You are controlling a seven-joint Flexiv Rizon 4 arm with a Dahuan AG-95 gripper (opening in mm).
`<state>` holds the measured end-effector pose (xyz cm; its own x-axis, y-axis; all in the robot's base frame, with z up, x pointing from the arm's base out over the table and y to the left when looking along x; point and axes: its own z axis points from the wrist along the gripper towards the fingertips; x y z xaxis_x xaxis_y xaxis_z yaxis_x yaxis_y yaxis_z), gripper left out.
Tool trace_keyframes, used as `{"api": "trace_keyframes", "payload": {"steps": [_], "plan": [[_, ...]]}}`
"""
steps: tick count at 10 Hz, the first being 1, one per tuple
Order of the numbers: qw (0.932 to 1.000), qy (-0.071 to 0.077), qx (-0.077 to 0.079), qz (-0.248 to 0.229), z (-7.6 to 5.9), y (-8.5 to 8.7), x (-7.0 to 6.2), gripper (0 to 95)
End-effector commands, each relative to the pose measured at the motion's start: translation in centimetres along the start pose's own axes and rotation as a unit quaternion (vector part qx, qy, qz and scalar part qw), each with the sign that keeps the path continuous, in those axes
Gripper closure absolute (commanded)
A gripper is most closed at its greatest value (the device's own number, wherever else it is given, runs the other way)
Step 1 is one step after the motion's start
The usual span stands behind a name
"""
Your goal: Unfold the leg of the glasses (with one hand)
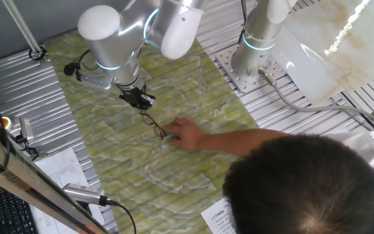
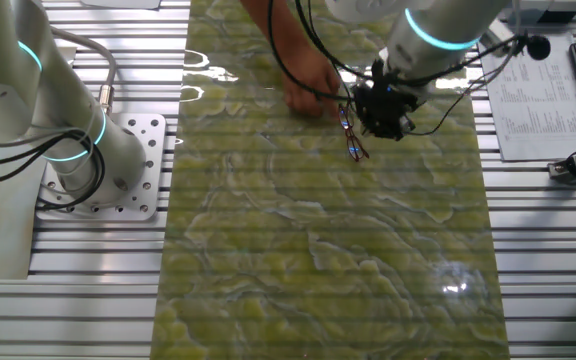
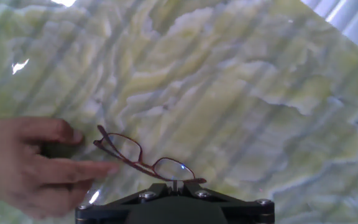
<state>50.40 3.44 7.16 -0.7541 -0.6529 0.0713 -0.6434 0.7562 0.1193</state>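
Green marbled mat holds the glasses [image 3: 143, 158] just before the hand [image 3: 174, 184]; grip unclear.

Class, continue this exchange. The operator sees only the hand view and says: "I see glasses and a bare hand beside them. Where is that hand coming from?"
Observer: From a person's arm reaching across the mat; their head fills the foreground of one fixed view.
Operator: Where is my gripper?
Observer: The gripper sits at the end of the glasses away from their fingers. Contact is too small to tell.
Operator: Anything else nearby?
Observer: A second arm's base is bolted beside the mat.
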Motion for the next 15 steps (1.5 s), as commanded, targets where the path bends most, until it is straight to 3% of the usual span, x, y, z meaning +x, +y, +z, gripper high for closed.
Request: {"api": "trace_keyframes", "payload": {"steps": [1, 3, 4, 6, 7, 11, 13, 15], "plan": [[0.9983, -0.007, -0.018, -0.055, 0.6, 0.3, -0.3, 95.0], [0.9953, -0.013, -0.037, -0.088, 1.0, 1.1, -0.1, 95.0], [0.9934, -0.011, -0.038, -0.108, 1.3, 2.0, -0.3, 95.0], [0.9841, 0.009, -0.032, -0.174, 1.8, 3.0, -1.0, 95.0], [0.9788, 0.016, -0.028, -0.202, 2.1, 3.2, -1.1, 76.0], [0.9609, 0.023, -0.02, -0.275, 3.6, 3.3, -1.0, 76.0], [0.9573, 0.022, -0.02, -0.287, 3.7, 3.5, -0.7, 76.0], [0.9467, 0.032, -0.014, -0.32, 3.8, 3.7, -0.3, 76.0]]}}
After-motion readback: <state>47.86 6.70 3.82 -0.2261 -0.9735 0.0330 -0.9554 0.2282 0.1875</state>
